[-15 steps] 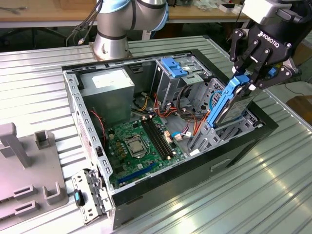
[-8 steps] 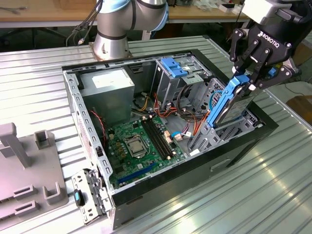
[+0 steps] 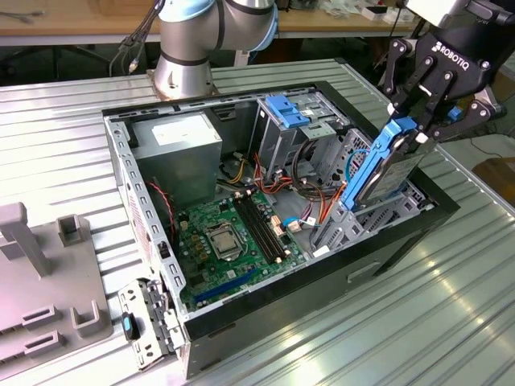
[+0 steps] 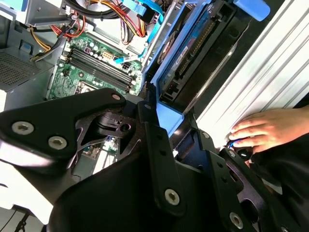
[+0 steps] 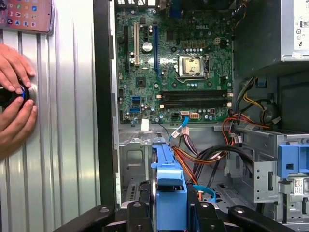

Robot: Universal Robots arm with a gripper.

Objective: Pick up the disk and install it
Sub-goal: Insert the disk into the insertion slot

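The ribbed metal table [image 3: 378, 322] fills the foreground, with a grey plastic fixture [image 3: 48, 297] at the exterior view's left. On the table lies the open computer case [image 3: 338, 273], its motherboard [image 3: 233, 237] exposed. At the case's side toward the exterior view's right, the gripper [image 3: 414, 127] is clamped on the disk [image 3: 385, 169], which stands tilted on edge with its lower end at the drive bay. A person's hand [image 4: 263, 128] rests on the table beside the case. Beyond are the arm's base [image 3: 183, 68] and a wooden bench [image 3: 72, 28].
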